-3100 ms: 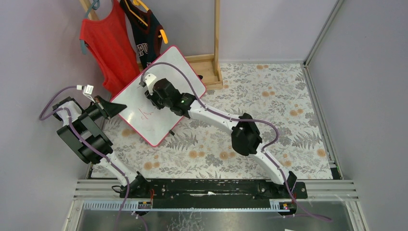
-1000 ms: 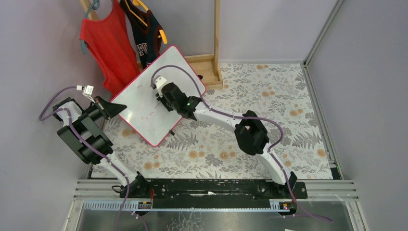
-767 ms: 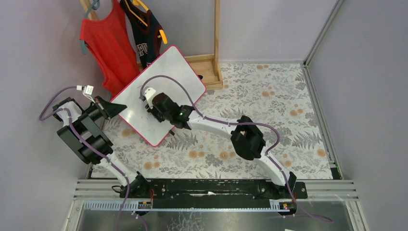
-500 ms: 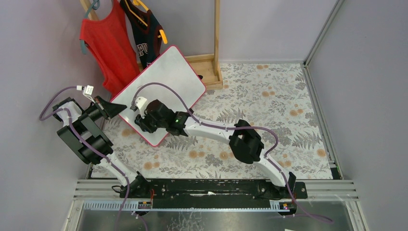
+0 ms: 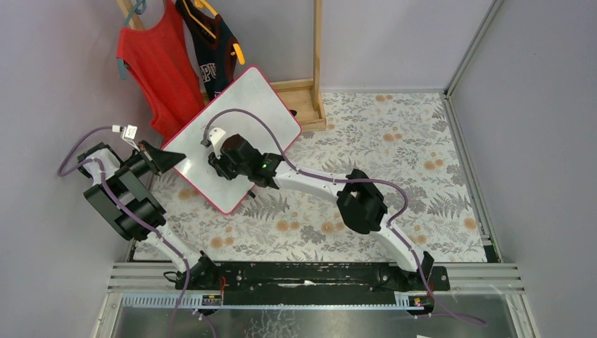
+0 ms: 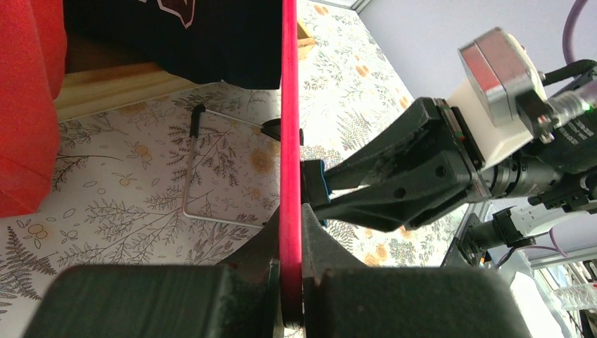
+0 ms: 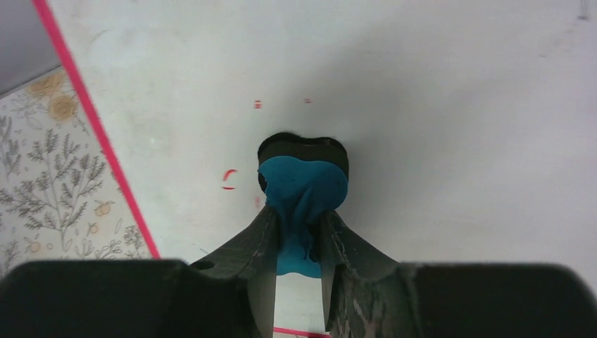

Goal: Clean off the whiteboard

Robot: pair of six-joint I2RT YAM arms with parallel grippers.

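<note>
Floral-patterned tabletop (image 5: 394, 141) between lilac walls (image 5: 394, 35) carries the red-framed whiteboard (image 5: 257, 98).

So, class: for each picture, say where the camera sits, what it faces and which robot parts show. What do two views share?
Top external: above and behind, looking down at the whiteboard; left arm, right arm show.
Left wrist: on the left pincer, looking along the board's red edge its fingers clamp.
Right wrist: on the right pincer, facing the board; fingers grip a blue wiper.
Shared: both wrists see the wiper.
</note>
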